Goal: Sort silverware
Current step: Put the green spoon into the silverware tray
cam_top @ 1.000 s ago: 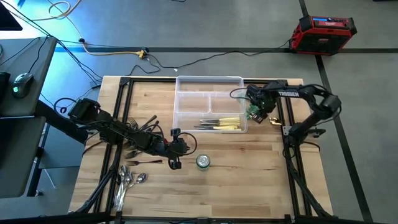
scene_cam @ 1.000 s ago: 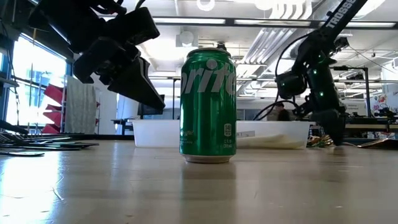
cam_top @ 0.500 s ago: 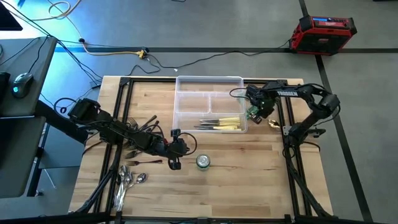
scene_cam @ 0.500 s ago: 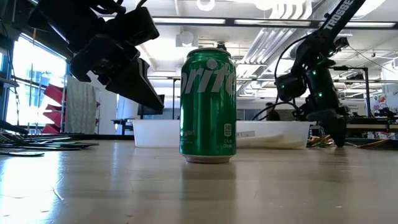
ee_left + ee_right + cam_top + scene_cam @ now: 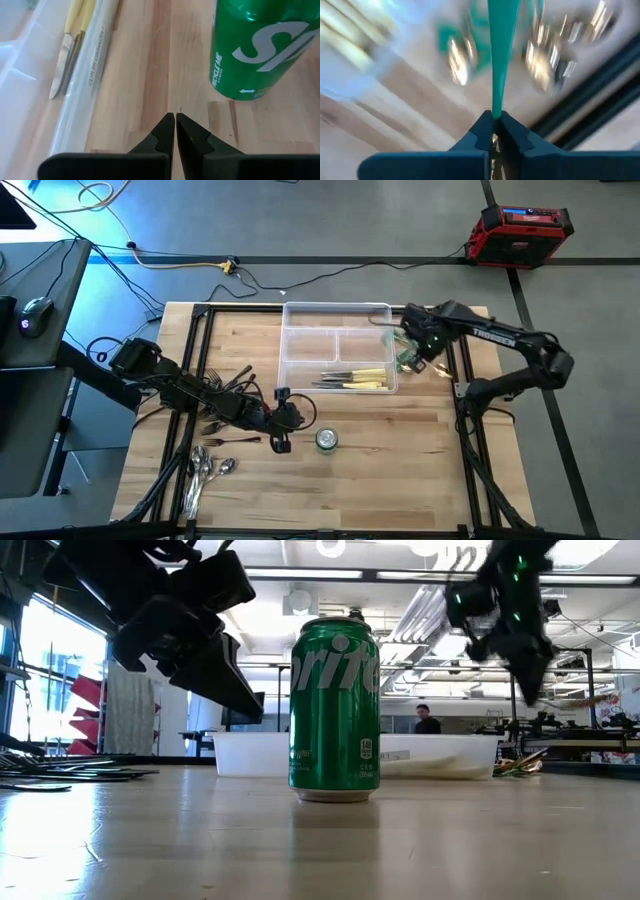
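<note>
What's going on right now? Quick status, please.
Right tool shut on green-handled piece, lifted beside tray. Left tool shut, empty, near green can. Nothing blocking.

Can (image 5: 334, 710) green, white lettering. Tray (image 5: 300, 345) clear; knives (image 5: 362, 378) cream-handled inside. Right tool (image 5: 494, 127) dark, pinching teal-green handle (image 5: 501, 45). Desk (image 5: 400, 470) pale wood grain. Spoons (image 5: 203, 470) shiny silver at 7 o'clock.

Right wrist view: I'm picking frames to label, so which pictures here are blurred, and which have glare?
Right wrist view: everything past the right gripper, shut on a green-handled piece, is motion-smeared. Low view: the right arm is blurred, the green can crisp, bright windows behind. Left wrist view: sharp; the left gripper is shut.
</note>
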Controlling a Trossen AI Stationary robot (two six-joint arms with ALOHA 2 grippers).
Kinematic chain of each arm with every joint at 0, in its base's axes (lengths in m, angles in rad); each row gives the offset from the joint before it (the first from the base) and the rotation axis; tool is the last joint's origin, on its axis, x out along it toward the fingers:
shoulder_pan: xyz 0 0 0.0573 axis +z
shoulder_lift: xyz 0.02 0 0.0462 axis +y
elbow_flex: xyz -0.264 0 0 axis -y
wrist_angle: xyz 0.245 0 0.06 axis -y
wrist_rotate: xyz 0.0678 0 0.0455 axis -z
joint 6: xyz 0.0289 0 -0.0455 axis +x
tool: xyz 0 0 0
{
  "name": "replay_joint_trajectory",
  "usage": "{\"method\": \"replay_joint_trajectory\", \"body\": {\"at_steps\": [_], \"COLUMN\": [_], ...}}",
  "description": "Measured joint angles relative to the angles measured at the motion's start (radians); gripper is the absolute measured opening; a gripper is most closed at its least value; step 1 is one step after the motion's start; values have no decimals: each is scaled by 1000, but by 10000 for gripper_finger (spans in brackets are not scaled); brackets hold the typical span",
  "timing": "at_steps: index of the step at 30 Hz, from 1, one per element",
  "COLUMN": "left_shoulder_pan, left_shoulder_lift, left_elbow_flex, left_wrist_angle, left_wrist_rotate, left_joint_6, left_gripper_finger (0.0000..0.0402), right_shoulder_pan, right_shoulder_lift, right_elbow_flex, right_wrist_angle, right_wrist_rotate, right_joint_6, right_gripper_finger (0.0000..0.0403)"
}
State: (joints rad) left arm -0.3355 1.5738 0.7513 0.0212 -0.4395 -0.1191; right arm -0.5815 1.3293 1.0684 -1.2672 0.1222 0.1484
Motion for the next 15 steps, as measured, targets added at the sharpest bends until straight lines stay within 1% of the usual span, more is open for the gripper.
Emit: {"method": "replay_joint_trajectory", "body": {"at_steps": [2, 4, 7, 11, 13, 15], "left_shoulder_pan": [2, 10, 29, 63, 78, 90], "left_shoulder_lift": [0, 0, 0, 0, 0, 0], "left_elbow_flex": [0, 0, 0, 0, 0, 0], "left_wrist_angle": [0, 1, 7, 6, 4, 3], "left_wrist_rotate": [-19, -43, -75, -80, -81, -82], "left_joint_6": [12, 34, 54, 59, 70, 71], "left_gripper_finger": [0, 0, 0, 0, 0, 0], "right_shoulder_pan": [41, 71, 76, 19, -16, -43], "right_shoulder_lift": [10, 36, 119, 305, 425, 551], "right_elbow_flex": [98, 203, 360, 549, 639, 731], "right_wrist_angle": [45, 138, 264, 325, 314, 264], "right_wrist_rotate": [35, 77, 110, 110, 91, 68], "right_joint_6": [-66, -143, -282, -478, -558, -629], "right_gripper_finger": [0, 0, 0, 0, 0, 0]}}
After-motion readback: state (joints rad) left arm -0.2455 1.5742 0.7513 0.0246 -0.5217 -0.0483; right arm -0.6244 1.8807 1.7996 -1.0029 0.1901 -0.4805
